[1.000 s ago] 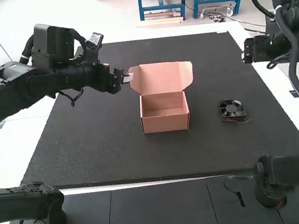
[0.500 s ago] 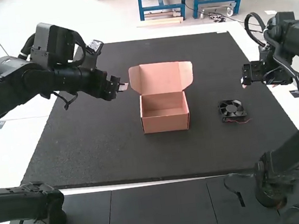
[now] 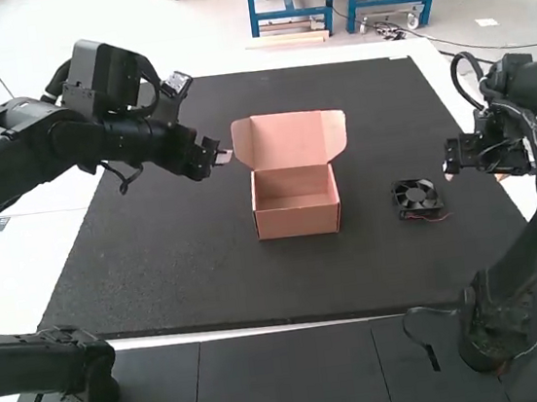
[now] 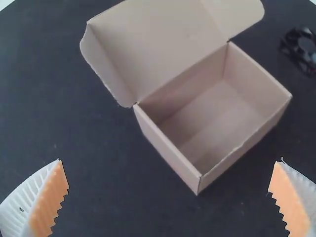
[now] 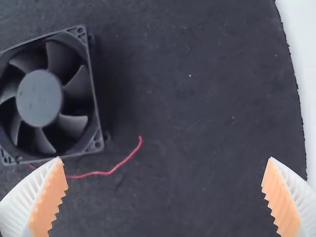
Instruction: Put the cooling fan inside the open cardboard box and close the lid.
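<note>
Left gripper: white ribbed fingers with orange pads, spread wide, grasping nothing; hovers near the left edge of the cardboard box lid.

Right gripper: fingers released too, over the black mat just right of the cooling fan.

Fan: square black frame, curved blades, round hub, thin red wire trailing. Lies flat on the mat, right of the box, apart from it.

Box: open, lid flap raised at the far side.

cardboard box: open, lid upright, mid-mat | cooling fan: black, flat, well right
</note>
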